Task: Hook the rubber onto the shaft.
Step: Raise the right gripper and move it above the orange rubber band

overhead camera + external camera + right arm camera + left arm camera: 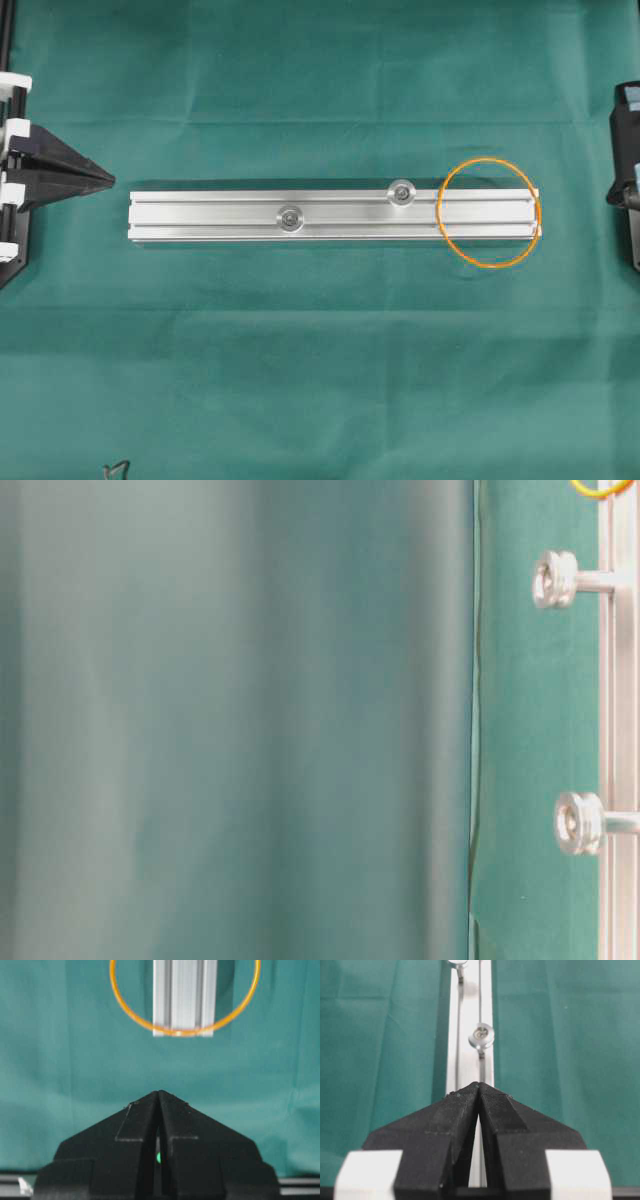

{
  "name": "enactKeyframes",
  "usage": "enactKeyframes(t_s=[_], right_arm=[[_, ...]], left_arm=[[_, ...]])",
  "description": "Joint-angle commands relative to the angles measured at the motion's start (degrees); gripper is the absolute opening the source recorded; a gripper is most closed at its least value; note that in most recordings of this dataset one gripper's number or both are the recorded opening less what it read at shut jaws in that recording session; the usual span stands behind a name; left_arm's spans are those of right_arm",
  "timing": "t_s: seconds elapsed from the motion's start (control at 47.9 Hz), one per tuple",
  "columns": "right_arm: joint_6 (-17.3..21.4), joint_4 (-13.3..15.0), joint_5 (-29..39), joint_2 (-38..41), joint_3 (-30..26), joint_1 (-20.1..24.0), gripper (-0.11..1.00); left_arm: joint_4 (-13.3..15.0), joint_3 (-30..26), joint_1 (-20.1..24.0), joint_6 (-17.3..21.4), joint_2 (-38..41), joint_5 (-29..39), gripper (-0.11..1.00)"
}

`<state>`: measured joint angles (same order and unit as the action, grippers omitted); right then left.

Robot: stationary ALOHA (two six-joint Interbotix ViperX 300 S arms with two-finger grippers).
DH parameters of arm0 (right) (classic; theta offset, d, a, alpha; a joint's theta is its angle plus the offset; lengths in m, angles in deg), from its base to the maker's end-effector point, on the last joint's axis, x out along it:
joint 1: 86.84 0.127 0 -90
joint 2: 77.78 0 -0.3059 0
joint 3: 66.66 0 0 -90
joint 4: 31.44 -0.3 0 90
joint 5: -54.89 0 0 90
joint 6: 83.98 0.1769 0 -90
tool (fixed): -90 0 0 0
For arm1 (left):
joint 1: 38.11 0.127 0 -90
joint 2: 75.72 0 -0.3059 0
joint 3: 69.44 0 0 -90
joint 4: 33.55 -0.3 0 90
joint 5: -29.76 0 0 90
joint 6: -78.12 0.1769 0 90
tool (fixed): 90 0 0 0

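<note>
Rubber [490, 213], a thin orange loop of fine cord, lies flat across the right end of the silver rail [330, 216], draped over the ribbed aluminium and onto the green cloth [300, 380] on both sides. It sits straight ahead of the right gripper [159, 1094], which is nearer and whose black jaws are pressed together. The left gripper [479, 1085], jaws also together, points along the rail's long axis toward the two round-headed steel shafts [402, 192].
</note>
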<state>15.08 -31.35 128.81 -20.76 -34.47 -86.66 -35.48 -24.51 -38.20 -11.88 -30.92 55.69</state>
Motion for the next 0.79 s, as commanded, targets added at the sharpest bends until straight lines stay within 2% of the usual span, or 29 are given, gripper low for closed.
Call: enactKeyframes(t_s=[0.0, 0.648, 0.711, 0.773], right_arm=[[0.2, -0.2, 0.5, 0.4, -1.6, 0.1, 0.03], [0.2, 0.3, 0.5, 0.9, -1.5, 0.1, 0.04], [0.2, 0.3, 0.5, 1.1, -1.5, 0.1, 0.10], [0.2, 0.4, 0.7, 1.1, -1.5, 0.1, 0.23]], left_arm=[[-0.1, -2.0, 0.1, 0.2, 0.4, -0.3, 0.02], [-0.1, -1.9, 0.2, 0.2, 0.4, -0.3, 0.02], [-0.1, -2.0, 0.2, 0.2, 0.4, -0.3, 0.02], [-0.1, -1.9, 0.2, 0.2, 0.4, -0.4, 0.02]])
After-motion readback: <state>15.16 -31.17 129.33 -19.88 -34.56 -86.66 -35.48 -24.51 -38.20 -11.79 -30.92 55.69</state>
